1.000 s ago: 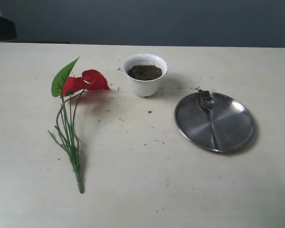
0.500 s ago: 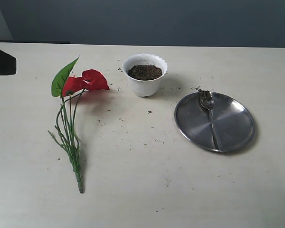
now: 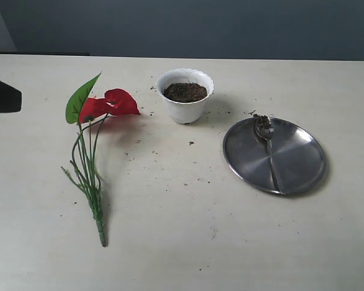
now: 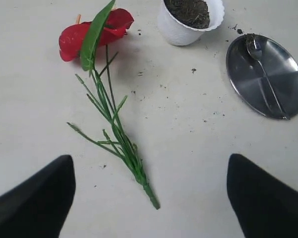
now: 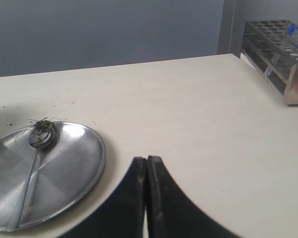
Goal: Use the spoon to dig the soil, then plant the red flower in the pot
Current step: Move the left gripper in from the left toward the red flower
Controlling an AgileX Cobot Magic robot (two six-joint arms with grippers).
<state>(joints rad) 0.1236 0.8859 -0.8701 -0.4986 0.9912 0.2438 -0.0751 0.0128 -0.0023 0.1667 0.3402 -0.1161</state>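
The red flower [image 3: 112, 103] lies flat on the table at the left, its green stems [image 3: 88, 176] pointing toward the near edge. The white pot [image 3: 185, 110] stands behind the middle, filled with dark soil [image 3: 185, 92]. The spoon [image 3: 268, 142] rests on the steel plate [image 3: 303, 163] at the right, with soil crumbs in its bowl [image 5: 41, 134]. My left gripper [image 4: 150, 163] hovers open above the stem's cut end [image 4: 151, 196], its jaws wide apart and empty. My right gripper [image 5: 147, 159] is shut on nothing, beside the plate [image 5: 74, 163].
Soil crumbs [image 3: 191, 143] are scattered on the table between pot and plate. A metal test-tube rack [image 5: 280, 54] stands past the plate in the right wrist view. A dark part of my left arm [image 3: 1, 96] shows at the exterior view's left edge.
The dark part of my left arm at the exterior view's left edge has slid lower in the picture. Flower, pot, spoon and plate have not moved.
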